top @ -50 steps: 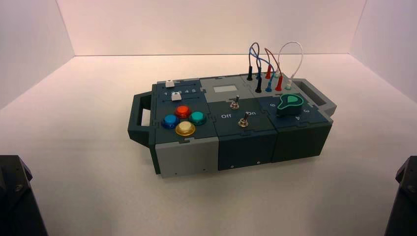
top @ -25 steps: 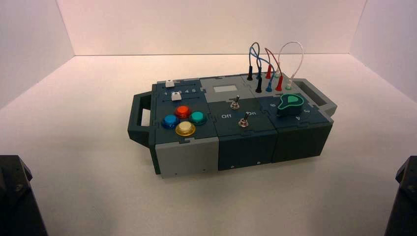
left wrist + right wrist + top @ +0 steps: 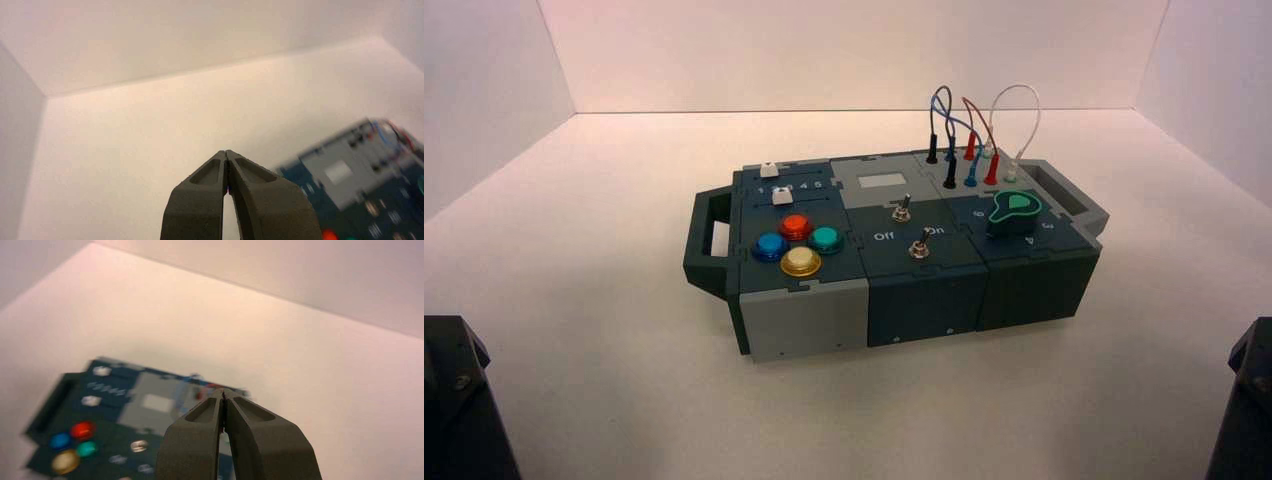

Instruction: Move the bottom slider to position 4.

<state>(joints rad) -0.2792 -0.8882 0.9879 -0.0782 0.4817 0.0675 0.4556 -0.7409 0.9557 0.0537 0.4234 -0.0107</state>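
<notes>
End effectors, left (image 3: 226, 154) and right (image 3: 223, 394), move on their own sides, near of the box (image 3: 809, 325), fingertips pressed together. Beyond, on its left panel, the bottom slider (image 3: 782, 196) sits behind the red button (image 3: 796, 226), below position 2.

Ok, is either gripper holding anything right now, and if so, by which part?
Nothing is held: the left gripper and the right gripper are both shut with nothing between their tips, away from the box.

back wall (image 3: 854, 55): pale, plain | side walls (image 3: 484, 90): pale | tabletop (image 3: 624, 400): whitish
</notes>
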